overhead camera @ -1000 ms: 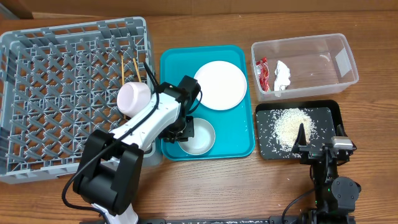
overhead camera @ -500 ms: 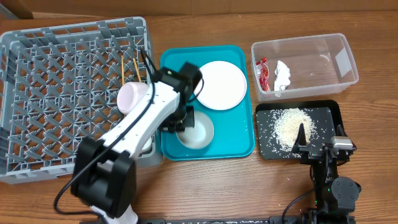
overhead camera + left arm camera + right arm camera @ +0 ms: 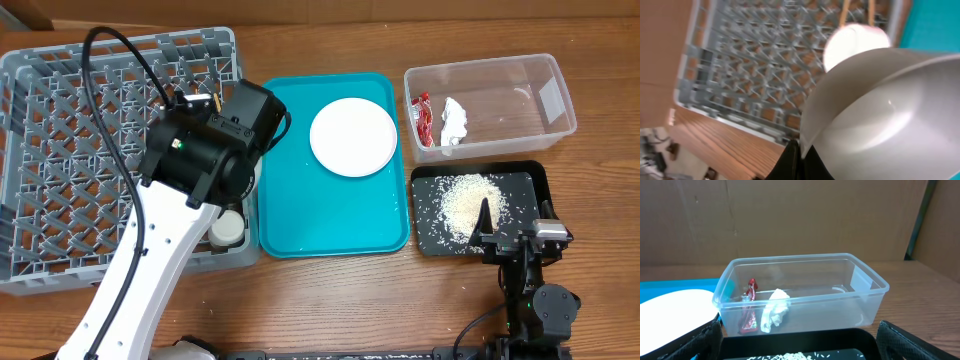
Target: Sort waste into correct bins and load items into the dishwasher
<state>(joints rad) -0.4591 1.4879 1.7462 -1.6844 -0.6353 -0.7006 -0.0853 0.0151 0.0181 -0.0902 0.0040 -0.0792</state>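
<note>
Wrapper (image 3: 422,118) and tissue (image 3: 454,120) are binned, left gripper (image 3: 799,152) pinches the bowl (image 3: 880,115) over the dish rack (image 3: 80,130), right gripper (image 3: 800,330) hangs spread, white plate (image 3: 353,137) awaits loading.

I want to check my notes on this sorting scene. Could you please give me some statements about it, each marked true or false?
1. The red wrapper and the white tissue lie in the clear tub. True.
2. The teal tray holds two plates. False: it holds one white plate.
3. The left gripper is shut on the bowl. True.
4. The rice lies in the clear tub. False: it lies on the black tray.
5. The right gripper holds the tissue. False: it is open and holds nothing.
</note>
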